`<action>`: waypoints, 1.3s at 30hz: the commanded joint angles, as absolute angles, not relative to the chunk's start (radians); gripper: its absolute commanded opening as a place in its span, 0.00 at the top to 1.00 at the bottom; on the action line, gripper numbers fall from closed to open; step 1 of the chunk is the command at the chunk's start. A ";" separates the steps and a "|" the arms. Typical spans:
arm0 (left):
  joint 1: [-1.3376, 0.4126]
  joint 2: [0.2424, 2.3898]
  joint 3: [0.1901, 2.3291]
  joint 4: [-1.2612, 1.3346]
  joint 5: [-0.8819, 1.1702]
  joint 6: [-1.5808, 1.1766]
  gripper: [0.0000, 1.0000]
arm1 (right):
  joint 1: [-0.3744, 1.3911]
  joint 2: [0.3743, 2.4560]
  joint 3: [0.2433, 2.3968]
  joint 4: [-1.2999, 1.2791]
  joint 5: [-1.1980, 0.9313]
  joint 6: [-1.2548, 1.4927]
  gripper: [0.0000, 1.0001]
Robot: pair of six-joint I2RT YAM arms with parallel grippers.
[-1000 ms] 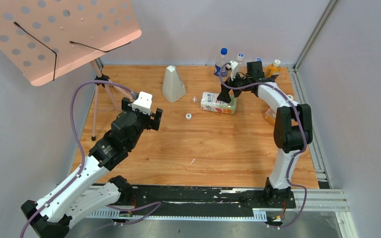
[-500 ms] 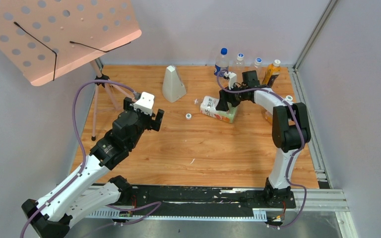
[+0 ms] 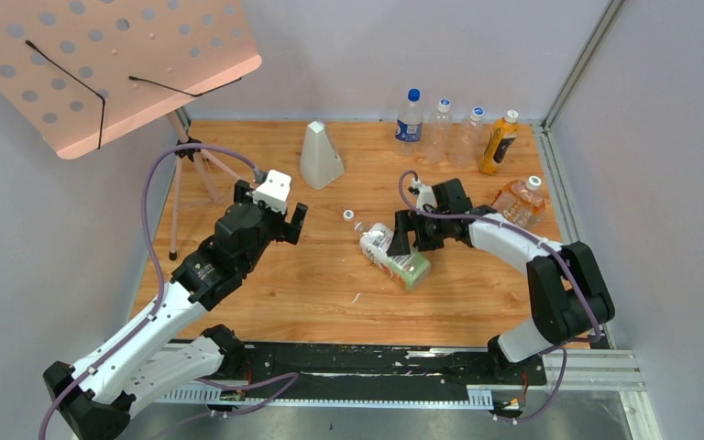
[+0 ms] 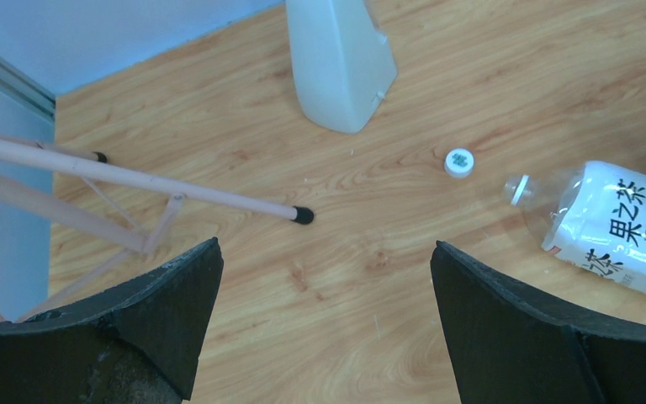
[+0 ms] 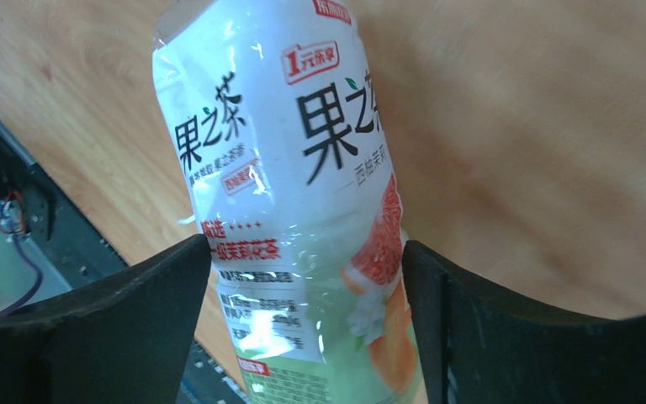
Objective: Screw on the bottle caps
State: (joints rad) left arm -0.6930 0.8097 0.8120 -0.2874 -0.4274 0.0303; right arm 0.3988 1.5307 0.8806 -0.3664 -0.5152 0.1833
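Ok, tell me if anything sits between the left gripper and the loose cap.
Nothing visible does. Only bare wood lies between the open left gripper and the cap; the grey cone stands farther back, the lying bottle off to the side.

Glossy plastic bottle (image 5: 303, 194), smooth wood table (image 3: 330, 289)

- You see a big pink board (image 3: 101, 64) full of round holes, up high at the far left.
- Its thin pink legs (image 4: 135, 179) stand on the wooden table (image 3: 330, 275).
- A white cone shape (image 3: 319, 156) stands upright near the back of the table.
- Along the back wall, a bottle with a blue cap (image 3: 409, 117) stands on the left.
- Two see-through bottles (image 3: 438, 128) stand next to it.
- An orange juice bottle with a white cap (image 3: 498, 144) ends the row on the right.
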 commanded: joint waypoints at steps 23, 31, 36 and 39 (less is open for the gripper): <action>-0.690 0.932 0.883 -0.436 -0.143 -0.464 0.00 | 0.572 1.191 0.816 -0.321 -0.334 0.718 0.00; -0.689 0.974 0.808 -0.348 -0.042 -0.527 0.00 | 0.604 1.361 0.931 -0.449 -0.185 0.862 0.02; -0.689 0.985 0.746 -0.277 0.003 -0.567 0.00 | 0.604 1.452 0.974 -0.445 -0.162 0.939 0.10; -0.690 1.002 0.725 -0.252 0.048 -0.584 0.01 | 0.601 1.497 0.977 -0.412 -0.169 0.961 0.14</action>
State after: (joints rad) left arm -0.6922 0.9882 0.7437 -0.3473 -0.0250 -0.5293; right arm 0.5999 1.4551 0.9344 -0.4366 -0.2008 0.8787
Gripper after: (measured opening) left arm 0.997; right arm 0.879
